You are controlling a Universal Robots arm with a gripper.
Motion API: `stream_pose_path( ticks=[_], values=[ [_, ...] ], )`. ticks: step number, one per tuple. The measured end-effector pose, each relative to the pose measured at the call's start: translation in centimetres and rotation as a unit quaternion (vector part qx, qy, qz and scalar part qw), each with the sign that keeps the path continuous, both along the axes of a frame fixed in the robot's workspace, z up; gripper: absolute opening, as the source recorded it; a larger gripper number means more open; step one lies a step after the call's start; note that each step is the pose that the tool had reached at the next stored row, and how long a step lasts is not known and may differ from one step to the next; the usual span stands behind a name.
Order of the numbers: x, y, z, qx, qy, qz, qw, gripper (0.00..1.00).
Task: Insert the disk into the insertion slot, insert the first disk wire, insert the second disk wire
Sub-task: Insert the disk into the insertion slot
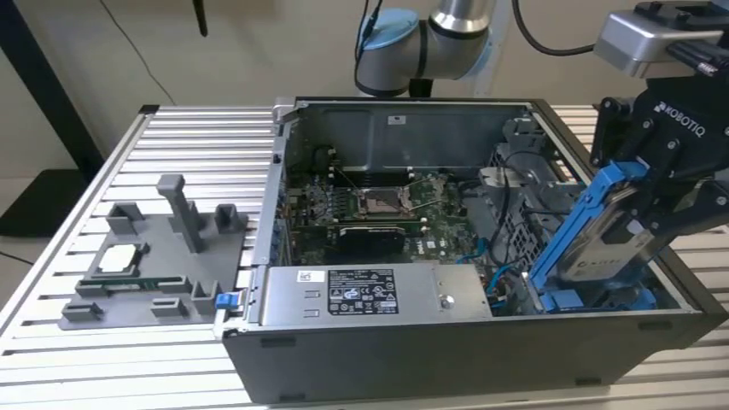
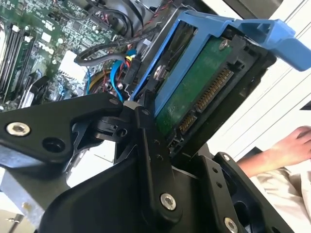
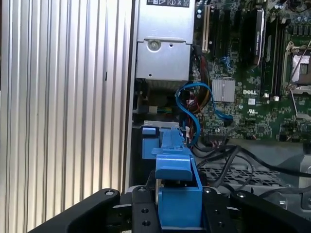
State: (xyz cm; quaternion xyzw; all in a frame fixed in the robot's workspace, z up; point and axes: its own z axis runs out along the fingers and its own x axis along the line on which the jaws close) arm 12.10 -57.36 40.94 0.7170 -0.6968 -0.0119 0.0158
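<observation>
Disk (image 1: 606, 232), the flat silver-grey hard drive w/ white label clipped in a bright blue plastic carrier frame, is up in the air, tilted steeply. Its lower end dips into the open case at the exterior view's right, upper end leaning out over the case wall. Not seated yet. The second wrist view shows its green circuit-board underside (image 2: 194, 92) w/ connector row exposed, prob. so the wires can reach it later.

Black robot gripper (image 1: 638, 213) has it: jaws pinching the disk across its two broad faces, one on each side. The tilt looks deliberate, angling the carrier's leading end toward the insertion slot (image 1: 521, 235), the narrow bay in the grey perforated metal drive cage just beside and below it.

Second blue-fronted drive carrier (image 3: 150, 145) sits low in the case, near the held one's front end, so two carriers total, one in the jaws.

Thin blue data cables (image 3: 187, 97) loop beside the cage, looks like two, loose, nothing plugged into the disk.

Further out there's one green motherboard (image 1: 376, 205) and one silver power supply box (image 1: 364, 295), inside one dark grey computer case (image 1: 456, 363). Case rests on the slatted aluminium tabletop (image 1: 194, 145), next to one grey plastic parts fixture (image 1: 160, 256).

A person's hand (image 2: 297, 141) rests off to the side, well apart from the gripper.
</observation>
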Motion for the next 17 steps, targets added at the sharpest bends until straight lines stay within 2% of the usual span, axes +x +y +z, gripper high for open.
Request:
stream_pose_path(
  ticks=[5,9,11,16,17],
  values=[
    [0.2,0.1,-0.25,0.0008,0.0001,0.0,1.0,0.0],
    [0.2,0.48,-0.48,0.0006,0.0,-0.004,1.0,0.0],
    [0.2,0.71,-0.71,0.0005,0.0001,-0.006,1.0,0.0],
    [0.2,0.77,-1.61,0.0017,-0.0001,-0.007,1.0,0.0],
    [0.2,0.76,-1.63,0.0012,0.0,-0.007,1.0,1.0]
  ],
)
